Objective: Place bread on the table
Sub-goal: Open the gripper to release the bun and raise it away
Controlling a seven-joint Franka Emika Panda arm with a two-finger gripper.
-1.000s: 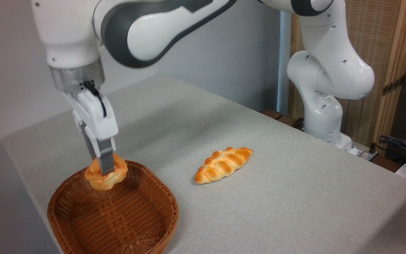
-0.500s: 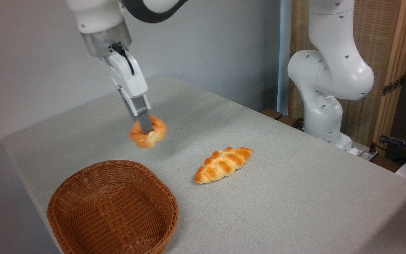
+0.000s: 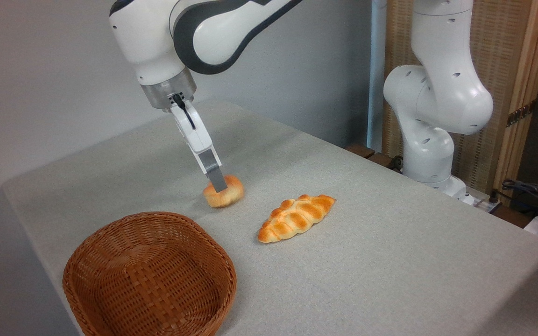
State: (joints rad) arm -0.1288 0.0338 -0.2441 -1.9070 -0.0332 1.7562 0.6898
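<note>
Over the last second I have carried the bread (image 3: pixel 223 191) up out of the wicker basket (image 3: pixel 149 276) and across; it now sits low over the table (image 3: pixel 390 261), at or just above the cloth, between the basket and the braided loaf (image 3: pixel 296 217). The gripper (image 3: pixel 218 185) is now opening to release the bun. I judge transport done; what remains is to finish letting go.
</note>
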